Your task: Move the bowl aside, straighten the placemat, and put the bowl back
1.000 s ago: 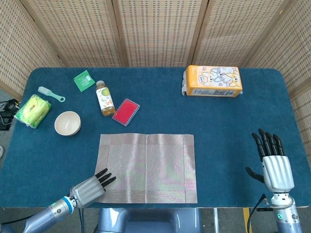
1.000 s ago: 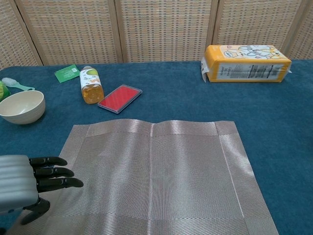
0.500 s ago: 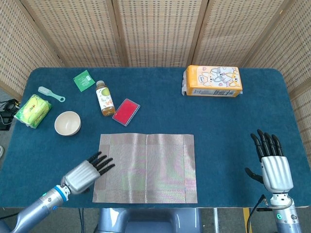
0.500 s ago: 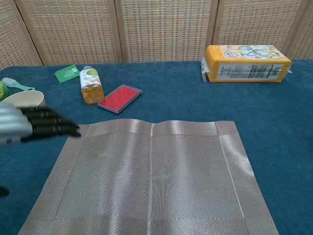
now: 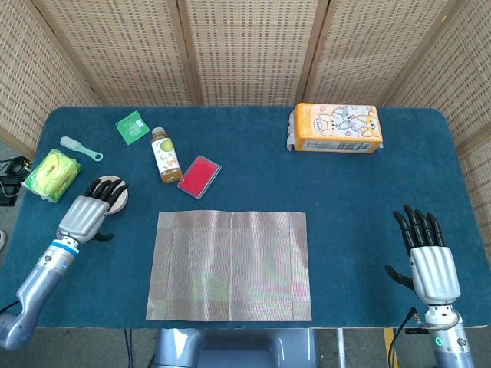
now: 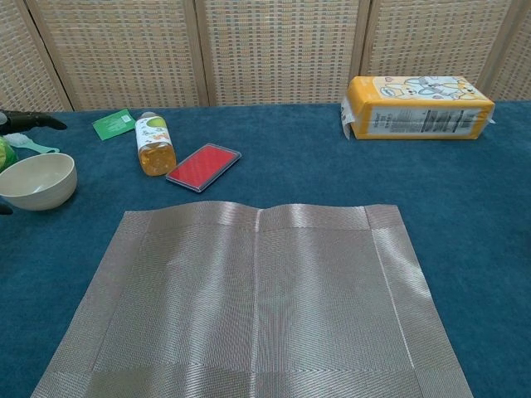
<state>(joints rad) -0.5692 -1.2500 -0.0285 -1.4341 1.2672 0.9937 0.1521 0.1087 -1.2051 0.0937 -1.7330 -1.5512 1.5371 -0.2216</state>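
On the table's left side, the left hand (image 5: 90, 212) hovers over the bowl (image 6: 36, 181), fingers spread and holding nothing, apparently poised to return it to the straightened placemat (image 5: 230, 265). A second ago it lay at the mat's near-left corner. The right hand (image 5: 428, 257) rests open, fingers spread.

bench (image 5: 253, 169): covered in blue cloth
placemat (image 5: 230, 264): flat near the front edge
bowl (image 6: 37, 180): left of the placemat
juice bottle (image 5: 163, 156): lying down
red case (image 5: 199, 176): beside the bottle
orange pack (image 5: 336, 128): far right
green packet (image 5: 133, 126): far left
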